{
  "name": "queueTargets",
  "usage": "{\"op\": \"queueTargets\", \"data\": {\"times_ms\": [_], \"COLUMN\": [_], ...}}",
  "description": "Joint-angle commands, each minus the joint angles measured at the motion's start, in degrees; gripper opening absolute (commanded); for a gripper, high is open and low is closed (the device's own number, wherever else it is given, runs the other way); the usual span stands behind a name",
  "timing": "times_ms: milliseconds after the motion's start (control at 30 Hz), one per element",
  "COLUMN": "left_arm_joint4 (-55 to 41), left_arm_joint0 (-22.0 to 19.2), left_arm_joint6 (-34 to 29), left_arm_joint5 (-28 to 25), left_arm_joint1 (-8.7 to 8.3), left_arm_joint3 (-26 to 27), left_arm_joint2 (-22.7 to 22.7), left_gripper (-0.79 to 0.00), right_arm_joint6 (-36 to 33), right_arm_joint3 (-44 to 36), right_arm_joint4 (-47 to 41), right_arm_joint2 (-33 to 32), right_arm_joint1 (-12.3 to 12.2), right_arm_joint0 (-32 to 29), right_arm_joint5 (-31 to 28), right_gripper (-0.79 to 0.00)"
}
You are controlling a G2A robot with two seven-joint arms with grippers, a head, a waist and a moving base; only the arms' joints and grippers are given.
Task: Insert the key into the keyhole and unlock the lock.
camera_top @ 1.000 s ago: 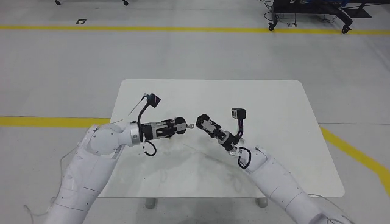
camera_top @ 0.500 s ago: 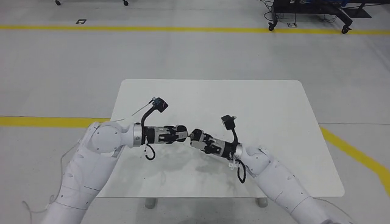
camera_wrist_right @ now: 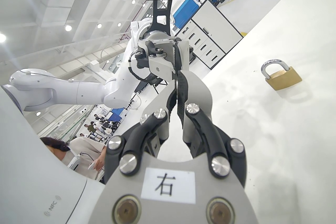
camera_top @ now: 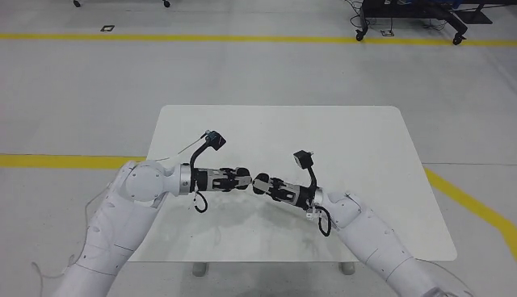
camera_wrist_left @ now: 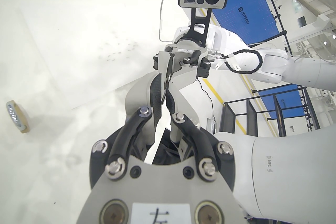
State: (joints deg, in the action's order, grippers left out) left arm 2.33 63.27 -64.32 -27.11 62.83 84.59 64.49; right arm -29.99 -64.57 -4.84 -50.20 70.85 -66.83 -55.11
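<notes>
Over the middle of the white table [camera_top: 363,135] my left gripper [camera_top: 245,178] and right gripper [camera_top: 260,183] meet tip to tip. From the left wrist, my left gripper [camera_wrist_left: 164,93] is shut on a thin key [camera_wrist_left: 168,72], seen edge-on, which runs on into the right gripper's shut fingers [camera_wrist_left: 181,75]. The right wrist view shows my right gripper [camera_wrist_right: 178,83] shut, with a sliver of the key [camera_wrist_right: 178,83] between its pads. A brass padlock [camera_wrist_right: 283,75] with a silver shackle lies closed on the table, off to one side. The padlock [camera_wrist_left: 17,117] also appears end-on in the left wrist view.
The table top [camera_wrist_right: 288,130] around the padlock is bare. A yellow floor line [camera_top: 242,37] runs behind the table, with a dark wheeled frame [camera_top: 412,6] beyond it. People stand far off in the room.
The grippers were a little apart one second ago; both arms have come toward the near edge and closed the gap, so the fingertips now touch. The right wrist has turned a little.
</notes>
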Motion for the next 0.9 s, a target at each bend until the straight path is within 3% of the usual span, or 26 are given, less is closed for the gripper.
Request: {"op": "queueTargets", "data": {"times_ms": [0, 33, 67, 100, 133, 367, 467, 667, 867], "left_arm_joint4": [-0.1, -0.1, -0.2, -0.2, -0.1, 1.6, 4.9, 26.4, 39.4], "left_arm_joint0": [-0.2, -0.3, -0.4, -0.5, -0.6, 0.0, 0.8, 5.2, 7.7], "left_arm_joint6": [0.0, 0.0, 0.1, 0.3, 0.6, 3.7, 6.0, 15.3, 15.0], "left_arm_joint5": [0.1, 0.2, 0.3, 0.5, 0.6, 0.6, 1.0, 6.9, 7.1], "left_arm_joint1": [-0.05, -0.08, -0.1, -0.13, -0.17, -0.89, -1.5, -2.65, -3.01], "left_arm_joint3": [-0.3, -0.5, -0.6, -0.8, -0.9, -0.9, 0.0, 6.1, 9.5], "left_arm_joint2": [-0.2, -0.3, -0.3, -0.3, -0.3, 2.2, 4.6, 7.1, 3.8], "left_gripper": [-0.785, -0.785, -0.576, -0.08, 0.0, 0.0, 0.0, 0.0, 0.0], "right_arm_joint6": [-0.2, -0.3, -0.3, -0.3, -0.2, 2.1, 6.4, 18.6, 25.5], "right_arm_joint3": [0.0, 0.0, 0.0, -0.1, -0.1, -0.8, -1.4, -7.5, -12.0], "right_arm_joint4": [0.3, 0.6, 0.9, 1.1, 1.3, 3.3, 8.4, 24.3, 31.2], "right_arm_joint2": [0.0, 0.0, 0.1, 0.0, 0.0, -2.4, -5.5, -11.2, -13.9], "right_arm_joint1": [0.0, 0.0, 0.0, 0.0, 0.0, -0.7, -1.2, -1.9, -2.3], "right_arm_joint0": [0.1, 0.1, 0.1, 0.0, -0.1, -1.2, -2.2, -7.7, -12.1], "right_arm_joint5": [-0.1, -0.2, -0.4, -0.5, -0.6, -2.1, -1.2, 2.8, 4.7], "right_gripper": [-0.785, -0.785, -0.785, -0.785, -0.785, -0.785, -0.785, -0.785, -0.785]}}
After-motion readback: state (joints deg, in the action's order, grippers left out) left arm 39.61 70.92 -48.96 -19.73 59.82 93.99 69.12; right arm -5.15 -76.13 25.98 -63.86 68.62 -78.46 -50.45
